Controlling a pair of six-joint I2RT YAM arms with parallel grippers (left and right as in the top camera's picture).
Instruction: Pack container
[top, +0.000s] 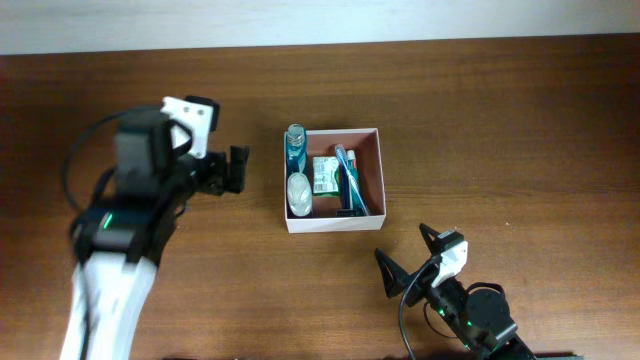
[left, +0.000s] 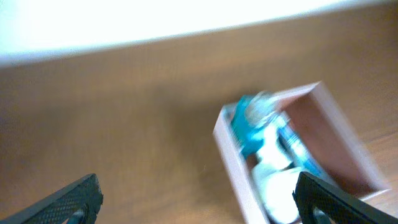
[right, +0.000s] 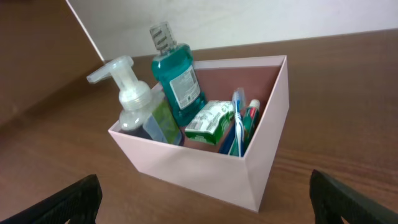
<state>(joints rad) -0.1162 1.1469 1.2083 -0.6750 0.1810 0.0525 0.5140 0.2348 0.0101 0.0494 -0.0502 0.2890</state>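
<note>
A dark wooden table fills the view, with a pale wall along its far edge. At the left, the left gripper hovers just beside the container, its jaws spread wide with nothing between them. The left wrist view is blurred, so the exact gap to the box's left wall is hard to judge.

The container sits near the middle of the table and looks packed. A teal mouthwash bottle and a pump bottle stand against its left wall, then a green-and-white box and a toothbrush; the right part is bare.

The right gripper waits near the container's front right corner, also fully open and empty.

The main risk is a careless sweep. Both bottles rise above the thin walls, so a left finger passing low could topple them, or shove the light box toward the table's right edge. The right arm could likewise clip the corner.
</note>
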